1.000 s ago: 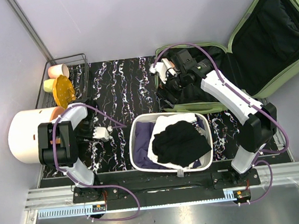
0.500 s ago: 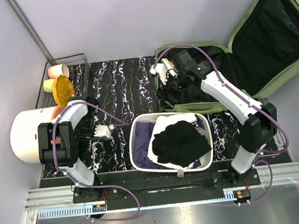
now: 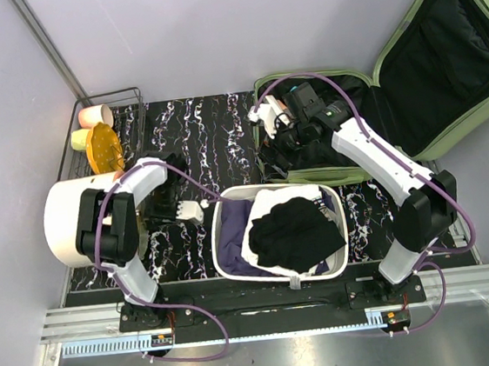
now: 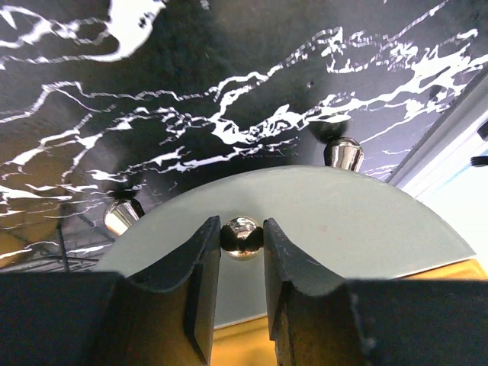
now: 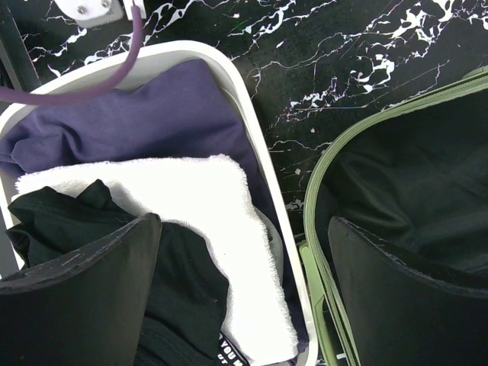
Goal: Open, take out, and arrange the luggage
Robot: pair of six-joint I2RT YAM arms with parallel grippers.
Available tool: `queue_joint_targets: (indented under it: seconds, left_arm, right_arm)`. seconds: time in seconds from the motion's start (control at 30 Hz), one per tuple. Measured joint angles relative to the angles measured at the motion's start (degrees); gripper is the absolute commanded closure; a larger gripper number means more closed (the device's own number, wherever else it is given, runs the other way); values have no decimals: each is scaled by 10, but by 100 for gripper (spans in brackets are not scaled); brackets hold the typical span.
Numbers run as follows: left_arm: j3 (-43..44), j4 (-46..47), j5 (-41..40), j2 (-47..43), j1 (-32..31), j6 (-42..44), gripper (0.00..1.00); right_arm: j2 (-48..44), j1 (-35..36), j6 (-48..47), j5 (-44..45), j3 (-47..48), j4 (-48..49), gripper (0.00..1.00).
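Our right jaws, spread wide and empty, hang over the left rim of the large olive-green soft-sided suitcase (image 3: 448, 39), which lies open at the far right of the black marbled desk (image 3: 214, 142). Our left jaws flank a small chrome ball (image 4: 242, 235); we cannot tell whether they pinch it.

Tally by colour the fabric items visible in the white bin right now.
Purple cloth: 1
White towel: 1
Black garment: 1
Total: 3
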Motion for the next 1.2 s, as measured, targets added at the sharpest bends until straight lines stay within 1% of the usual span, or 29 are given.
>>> queue_joint_targets:
  seconds: [0.23, 0.37, 0.5, 0.57, 0.63, 0.7, 0.8, 0.87, 0.97, 1.03, 1.07, 1.13, 1.17, 1.2]
  left_arm:
    - [23, 2, -9, 33, -52, -52, 100]
    - [44, 0, -4, 49, -67, -72, 100]
    - [62, 12, 19, 56, -73, -80, 100]
    - [73, 36, 28, 59, -79, -82, 100]
    - [79, 50, 35, 61, -82, -82, 100]
    - [80, 61, 41, 61, -83, -83, 100]
    - [80, 65, 48, 61, -83, -83, 100]
    - [80, 66, 53, 61, -83, -83, 100]
    - [80, 67, 56, 61, -85, -85, 100]
    - [83, 65, 56, 62, -88, -87, 100]
    - [85, 64, 57, 62, -90, -87, 87]
    - [94, 59, 64, 62, -95, -88, 71]
    - [101, 56, 70, 62, -98, -90, 58]
    - [111, 50, 75, 62, -100, -95, 55]
  right_arm:
    - [-6, -4, 0, 0, -10, 8, 0]
    - [-10, -5, 0, 0, -17, 9, 0]
    - [-10, -5, 4, -6, -16, 10, 0]
    - [-10, -5, 15, -21, -11, 15, 2]
    - [-10, -5, 27, -39, 0, 24, 7]
    - [-14, -5, 43, -61, 8, 43, 9]
    - [-41, -5, 80, -89, -5, 85, 13]
    - [-78, -1, 107, -103, -37, 126, 14]
    - [-135, 18, 130, -109, -82, 167, 15]
    - [-152, 34, 140, -111, -92, 186, 13]
    - [-154, 39, 141, -111, -93, 191, 11]
    - [-154, 44, 144, -107, -96, 203, 7]
    - [-153, 43, 145, -104, -98, 205, 6]
    - [-153, 43, 145, -97, -102, 206, 5]
